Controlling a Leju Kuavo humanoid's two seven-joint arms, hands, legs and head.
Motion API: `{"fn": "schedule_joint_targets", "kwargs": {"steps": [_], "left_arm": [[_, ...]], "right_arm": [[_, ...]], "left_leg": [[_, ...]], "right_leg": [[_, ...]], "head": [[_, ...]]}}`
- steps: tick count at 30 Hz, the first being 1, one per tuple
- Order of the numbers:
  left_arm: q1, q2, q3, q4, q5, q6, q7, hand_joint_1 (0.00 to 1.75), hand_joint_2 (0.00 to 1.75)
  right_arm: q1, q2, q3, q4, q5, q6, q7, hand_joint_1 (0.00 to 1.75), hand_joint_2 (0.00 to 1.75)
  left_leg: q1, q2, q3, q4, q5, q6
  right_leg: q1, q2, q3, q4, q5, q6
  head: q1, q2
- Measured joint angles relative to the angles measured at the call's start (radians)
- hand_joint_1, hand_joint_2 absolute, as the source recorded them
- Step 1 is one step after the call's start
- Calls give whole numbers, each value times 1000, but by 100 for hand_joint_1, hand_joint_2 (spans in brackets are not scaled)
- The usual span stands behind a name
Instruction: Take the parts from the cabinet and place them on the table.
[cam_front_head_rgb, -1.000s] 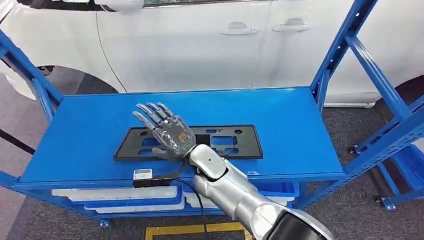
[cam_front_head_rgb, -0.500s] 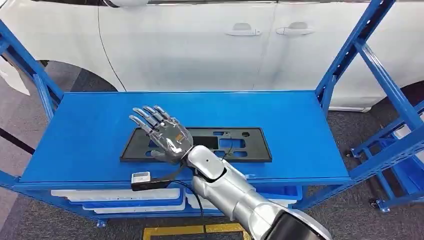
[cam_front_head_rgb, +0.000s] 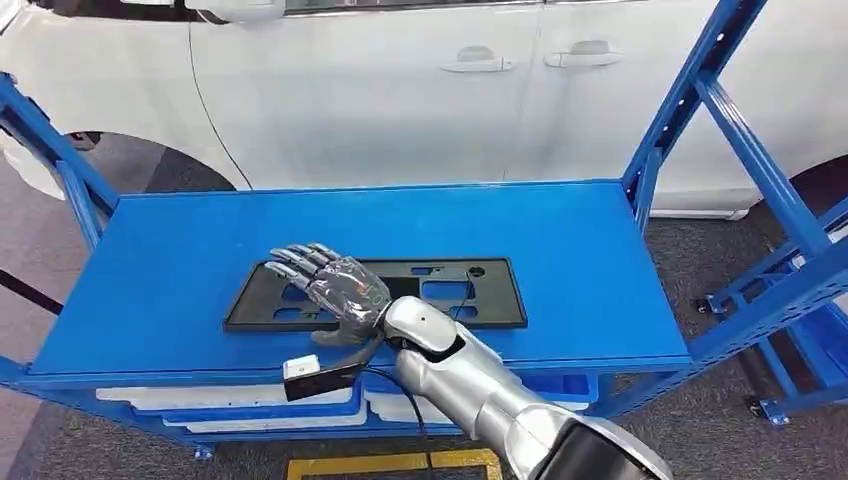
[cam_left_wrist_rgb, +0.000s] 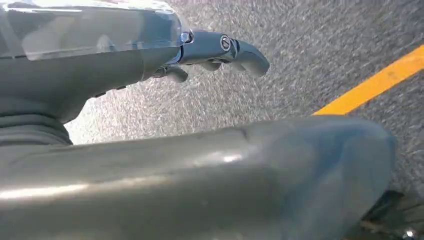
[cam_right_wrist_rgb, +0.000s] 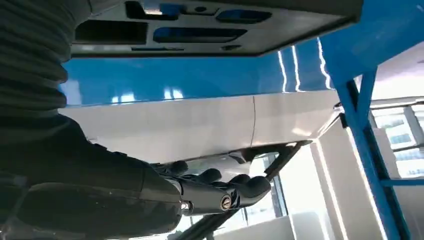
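Black plastic panel (cam_front_head_rgb: 380, 292) lies flat mid-table (cam_front_head_rgb: 600, 260), seemingly delivered; right hand (cam_front_head_rgb: 335, 288) above its near-left part, fingers spread, holding nothing.

I see bare blue shelf top (cam_front_head_rgb: 180, 260) left and right of the black plastic panel (cam_front_head_rgb: 480, 290); slanted blue rack posts (cam_front_head_rgb: 690, 110) flank both ends.

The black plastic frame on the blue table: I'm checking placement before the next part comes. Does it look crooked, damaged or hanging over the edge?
Nothing stands out. The flat black plastic frame with cut-outs lies flat on the blue metal table top, roughly parallel to the front edge and fully on the surface. No visible cracks. The right hand is over its left end with fingers spread, holding nothing.
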Motion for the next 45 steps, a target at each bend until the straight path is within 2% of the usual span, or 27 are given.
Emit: {"fn": "schedule_joint_targets", "kwargs": {"steps": [2,3,4,5,7,8,9,11,13,14,17,18,19,20,22,23,24,27,29,32,33,34,35,38,39,43,45], "left_arm": [[0,3,0,0,0,0,0,0,0],[3,3,0,0,0,0,0,0,0],[3,3,0,0,0,0,0,0,0],[4,3,0,0,0,0,0,0,0],[3,6,0,0,0,0,0,0,0],[3,6,0,0,0,0,0,0,0],[1,7,0,0,0,1,0,0,0],[2,7,0,0,0,2,0,0,0],[1,6,0,0,0,3,0,0,0],[2,6,0,0,0,3,0,0,0],[1,7,0,0,0,5,-2,0,0],[2,7,0,0,0,5,-2,0,0],[3,7,0,0,0,5,-3,0,0],[3,7,0,0,0,5,-3,0,0],[2,7,0,0,0,4,-3,0,0],[2,6,0,0,0,4,-3,0,0],[1,6,0,0,0,3,-3,0,0],[1,7,0,0,0,2,-3,0,0],[2,7,0,0,0,2,-3,0,0],[1,10,0,0,0,1,-6,0,0],[1,9,0,0,0,1,-6,0,0],[3,9,0,0,0,0,-6,0,0],[3,9,0,0,0,0,-6,0,0],[3,12,0,0,0,0,-7,0,0],[1,12,0,0,0,0,-8,0,0],[2,12,-1,0,0,0,-10,0,0],[2,12,-1,1,0,0,-11,0,0]], "right_arm": [[2,-10,0,0,-3,9,-1,0,175],[3,-13,0,0,-3,12,-1,0,175],[3,-18,0,0,-3,14,-1,0,175],[2,-22,0,-2,-3,16,0,0,175],[1,-27,0,-5,3,14,3,0,175],[0,-29,0,-5,9,11,7,0,175],[-2,-29,2,-5,24,4,15,0,175],[-2,-30,9,-5,50,-7,29,0,175],[-3,-31,16,-6,72,-18,40,0,175],[-5,-32,21,-8,85,-21,45,0,175],[-4,-36,38,-8,118,-23,66,0,175],[-1,-38,44,-8,126,-23,73,0,175],[0,-40,51,-7,135,-23,79,0,175],[0,-42,56,-7,146,-22,83,0,175],[-1,-43,62,-7,157,-22,88,0,175],[-3,-43,67,-7,163,-20,89,0,175],[-5,-44,71,-7,166,-18,89,0,175],[-5,-51,83,-7,179,-11,89,0,175],[-9,-52,85,-7,185,0,89,0,175],[-10,-54,95,-6,190,6,89,0,175],[-9,-57,98,-5,191,8,89,0,175],[-9,-59,101,-3,193,9,89,0,175],[-9,-60,103,-2,196,11,90,0,175],[-11,-61,109,5,239,12,124,0,175],[-12,-61,112,12,259,9,143,0,175],[-12,-61,124,33,283,1,167,0,175],[-14,-63,126,39,285,0,167,0,175]], "left_leg": [[1,0,-80,167,-70,-7],[1,0,-100,205,-72,-9],[1,0,-95,190,-50,-8],[1,0,-65,127,-9,-6],[1,0,36,-72,84,1],[-2,-1,59,-113,69,7],[-8,-2,57,-119,74,17],[-11,-3,54,-117,73,25],[-1,0,59,-127,81,40],[-2,0,60,-128,81,44],[-4,0,57,-127,80,52],[-4,0,57,-126,80,52],[-5,-1,58,-126,79,52],[-5,-2,59,-126,79,51],[-5,-3,66,-125,75,47],[-5,-3,66,-124,72,43],[-11,-3,61,-119,70,37],[-6,-3,62,-125,72,19],[-4,-2,58,-107,56,10],[-1,-1,-43,108,-55,-3],[-1,-1,-80,183,-79,-6],[-1,-1,-92,205,-74,-6],[-1,-1,-80,177,-48,-5],[-2,-1,53,-93,82,7],[-9,-2,70,-124,64,12],[-7,-3,64,-128,75,36],[-3,0,67,-135,81,49]], "right_leg": [[1,-1,-1,1,-1,-1],[2,-1,-1,1,-1,-1],[2,0,1,1,-2,-1],[1,1,3,2,-3,-1],[1,3,12,4,-9,6],[5,3,12,5,-11,11],[7,4,7,8,-10,15],[5,4,6,5,-9,24],[5,4,6,11,-17,38],[3,3,-5,42,-40,42],[-1,3,-122,281,-152,50],[-1,3,-151,334,-161,51],[-2,3,-154,334,-146,52],[-2,3,-135,290,-113,50],[-2,2,-45,101,-16,41],[0,0,-10,23,4,34],[7,0,-4,11,-4,32],[12,3,-9,12,-2,18],[2,1,0,-4,6,5],[1,-1,0,-5,5,-2],[2,-1,-1,-4,5,-3],[3,-1,-2,-3,5,-3],[3,0,-1,-2,5,-3],[3,3,5,2,0,3],[12,3,3,5,-2,9],[10,4,0,3,3,29],[6,3,-22,54,-39,43]], "head": [[0,0],[0,0],[0,0],[0,0],[0,0],[0,0],[0,0],[0,0],[0,0],[0,0],[0,0],[0,0],[0,0],[0,0],[0,0],[0,0],[0,0],[0,0],[0,0],[0,0],[0,0],[0,0],[0,0],[0,0],[0,0],[0,0],[0,0]]}}
